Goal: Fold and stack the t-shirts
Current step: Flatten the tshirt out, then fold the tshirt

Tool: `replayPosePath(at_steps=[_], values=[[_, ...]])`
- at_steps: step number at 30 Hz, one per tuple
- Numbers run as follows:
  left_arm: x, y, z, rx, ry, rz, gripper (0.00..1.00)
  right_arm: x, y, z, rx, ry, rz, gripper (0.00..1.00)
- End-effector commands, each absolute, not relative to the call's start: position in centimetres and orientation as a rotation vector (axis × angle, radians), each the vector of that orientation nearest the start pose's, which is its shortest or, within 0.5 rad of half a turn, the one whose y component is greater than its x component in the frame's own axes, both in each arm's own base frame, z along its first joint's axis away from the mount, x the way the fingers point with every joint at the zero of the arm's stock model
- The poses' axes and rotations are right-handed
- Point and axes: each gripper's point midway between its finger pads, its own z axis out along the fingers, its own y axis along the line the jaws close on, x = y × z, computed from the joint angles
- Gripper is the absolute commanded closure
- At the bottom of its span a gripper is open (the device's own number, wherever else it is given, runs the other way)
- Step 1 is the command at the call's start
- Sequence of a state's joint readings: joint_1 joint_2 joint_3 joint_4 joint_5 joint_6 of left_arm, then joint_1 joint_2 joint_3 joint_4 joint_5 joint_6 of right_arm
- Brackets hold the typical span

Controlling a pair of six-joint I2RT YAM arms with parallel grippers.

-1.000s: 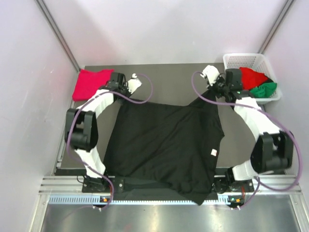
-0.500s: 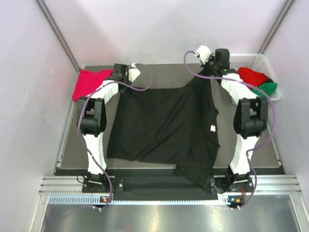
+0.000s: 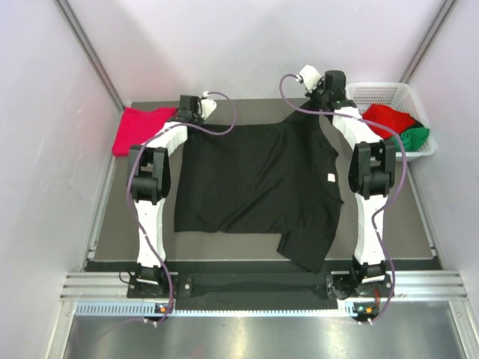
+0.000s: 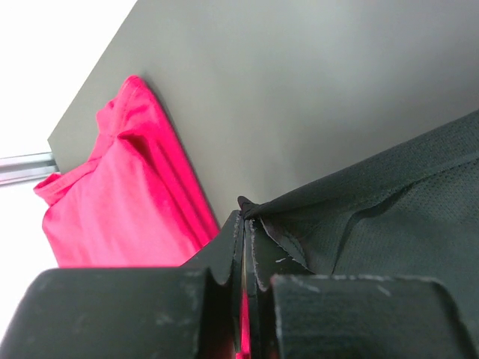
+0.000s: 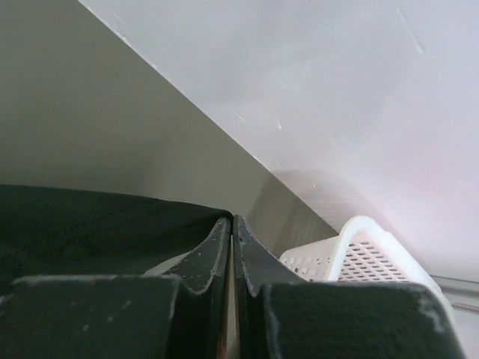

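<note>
The black t-shirt [image 3: 254,179] is laid spread across the desk [image 3: 408,217]. Its far corners are pinched: the left pincer [image 4: 243,224] and the right pincer [image 5: 232,224] are each closed on cloth. The fabric is judged light, limp and prone to slipping, so seamed edges and corners are preferred as hold points.

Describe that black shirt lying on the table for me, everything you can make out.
The black t-shirt is soft, finely knit cloth with a small white tag near its right side. It lies spread mostly flat on the dark table, lightly wrinkled, one flap trailing toward the near edge. The left gripper is shut on one far corner, the right gripper on the other, pulled into a peak.
</note>
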State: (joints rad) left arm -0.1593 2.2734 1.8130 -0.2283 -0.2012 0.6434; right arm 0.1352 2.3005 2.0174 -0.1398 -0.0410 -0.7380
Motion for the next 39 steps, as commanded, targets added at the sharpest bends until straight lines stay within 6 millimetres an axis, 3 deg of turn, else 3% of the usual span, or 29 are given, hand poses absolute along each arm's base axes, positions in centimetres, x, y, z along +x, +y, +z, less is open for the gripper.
replayPosePath(at_steps=[1,5,10,14,15,16,22,26,27,29,34,39], values=[[63.2,-2.7,10.8,0.716,2.028,0.553,1.00,67.9,7.1,20.8,-0.819,1.686,-0.406,1.00],[64.8,-2.9,10.2,0.721,2.008,0.567,1.00,68.6,7.5,20.9,-0.829,1.661,-0.429,1.00],[66.4,-2.3,12.1,0.677,1.956,0.628,1.00,69.6,6.9,21.6,-0.791,1.642,-0.465,1.00],[66.2,-2.1,12.5,0.691,1.960,0.624,1.00,69.1,7.6,20.7,-0.853,1.688,-0.412,1.00],[65.9,-2.3,12.2,0.703,1.969,0.609,1.00,68.6,7.8,19.8,-0.880,1.726,-0.393,1.00],[65.8,-2.4,12.4,0.702,1.967,0.599,1.00,68.3,8.2,20.3,-0.889,1.724,-0.386,1.00],[64.6,-3.9,15.2,0.695,1.933,0.487,1.00,65.7,10.5,21.0,-0.935,1.762,-0.271,1.00],[63.5,-4.5,17.3,0.698,1.902,0.449,1.00,63.4,11.5,20.1,-0.996,1.792,-0.242,1.00],[63.1,-4.5,16.8,0.710,1.913,0.444,1.00,63.0,11.5,20.0,-1.000,1.798,-0.239,1.00],[62.6,-4.6,17.8,0.711,1.895,0.437,1.00,61.7,11.6,19.4,-1.019,1.820,-0.223,1.00],[61.0,-4.8,18.4,0.731,1.905,0.406,1.00,59.2,11.1,18.2,-1.034,1.873,-0.210,1.00],[59.4,-4.8,18.1,0.748,1.921,0.393,1.00,57.1,10.7,18.8,-1.024,1.884,-0.200,1.00]])
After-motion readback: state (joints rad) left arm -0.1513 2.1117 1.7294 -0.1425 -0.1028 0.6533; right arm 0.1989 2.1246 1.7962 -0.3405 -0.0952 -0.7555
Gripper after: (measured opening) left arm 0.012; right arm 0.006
